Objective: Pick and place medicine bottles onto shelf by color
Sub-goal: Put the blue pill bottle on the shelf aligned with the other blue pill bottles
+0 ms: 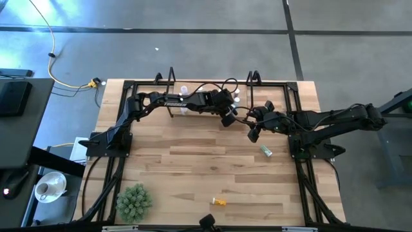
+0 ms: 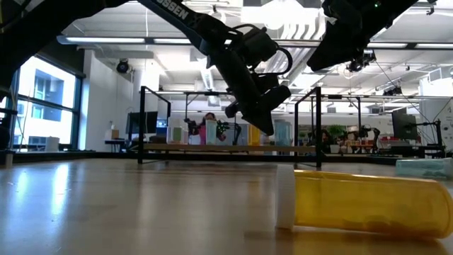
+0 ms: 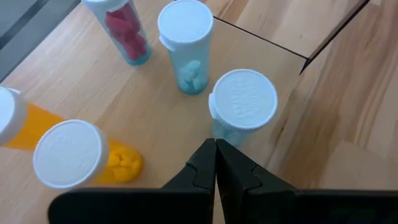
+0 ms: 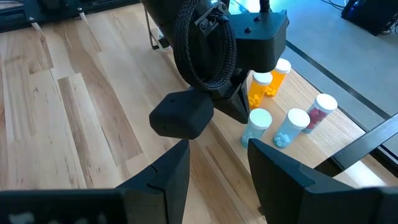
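Observation:
On the light-wood shelf (image 3: 143, 106) at the table's far side, several medicine bottles stand upright on their bases. They include two teal ones (image 3: 244, 102) (image 3: 185, 43), one with red pills (image 3: 121, 28) and two orange ones (image 3: 68, 155) (image 3: 12, 124). My left gripper (image 3: 216, 152) is shut with nothing between its fingers, its tips slanting down close beside the nearest teal bottle. My right gripper (image 4: 217, 168) hovers open and empty just to the right, above the table. A teal bottle (image 1: 266, 151) and an orange bottle (image 2: 368, 202) lie on their sides on the table. My left gripper has its shut fingertips (image 3: 211, 149) right beside the lower wall (image 3: 227, 134) of the nearest teal bottle, coming slanting down from the near side. I cannot tell whether they touch it. The bottle stands upright on the shelf.
Black metal frames (image 1: 170, 76) (image 1: 254, 77) rise at both ends of the shelf. A green spiky plant ball (image 1: 134, 201) sits at the table's near left. The wooden tabletop (image 1: 193, 167) lies bare between the shelf and the lying orange bottle (image 1: 219, 202).

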{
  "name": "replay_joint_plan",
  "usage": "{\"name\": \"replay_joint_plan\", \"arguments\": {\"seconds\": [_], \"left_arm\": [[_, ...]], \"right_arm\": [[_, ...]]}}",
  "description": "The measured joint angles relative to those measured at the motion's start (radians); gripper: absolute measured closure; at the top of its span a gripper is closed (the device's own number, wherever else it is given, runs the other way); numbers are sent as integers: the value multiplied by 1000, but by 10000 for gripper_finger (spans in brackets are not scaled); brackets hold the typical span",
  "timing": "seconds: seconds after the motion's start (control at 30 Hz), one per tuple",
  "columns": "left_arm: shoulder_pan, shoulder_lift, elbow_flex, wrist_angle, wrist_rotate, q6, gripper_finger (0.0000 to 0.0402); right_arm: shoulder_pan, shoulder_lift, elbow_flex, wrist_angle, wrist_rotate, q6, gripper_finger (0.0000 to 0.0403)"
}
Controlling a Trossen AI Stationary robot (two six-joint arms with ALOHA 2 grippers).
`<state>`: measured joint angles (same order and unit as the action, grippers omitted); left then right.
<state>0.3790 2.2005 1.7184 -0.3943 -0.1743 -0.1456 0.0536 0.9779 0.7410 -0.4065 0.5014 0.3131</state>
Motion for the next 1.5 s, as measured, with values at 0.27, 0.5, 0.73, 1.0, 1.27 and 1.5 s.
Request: {"name": "replay_joint_plan", "arguments": {"seconds": [0.27, 0.5, 0.73, 1.0, 1.27, 1.5], "left_arm": [[0, -1, 0, 0, 4, 0, 401], [0, -1, 16, -2, 103, -36, 401], [-2, -3, 41, 1, 95, -87, 401], [-4, -2, 47, -6, 96, -114, 401], [-6, -2, 46, -36, 103, -132, 401], [-6, -2, 46, -20, 130, -140, 401]], "right_arm": [[0, 0, 0, 0, 0, -4, 249], [0, 0, 0, 0, 0, -4, 249], [0, 0, 0, 0, 0, -4, 249], [0, 0, 0, -8, 0, -4, 249], [0, 0, 0, -8, 0, -4, 249], [0, 0, 0, -8, 0, -1, 249]]}}
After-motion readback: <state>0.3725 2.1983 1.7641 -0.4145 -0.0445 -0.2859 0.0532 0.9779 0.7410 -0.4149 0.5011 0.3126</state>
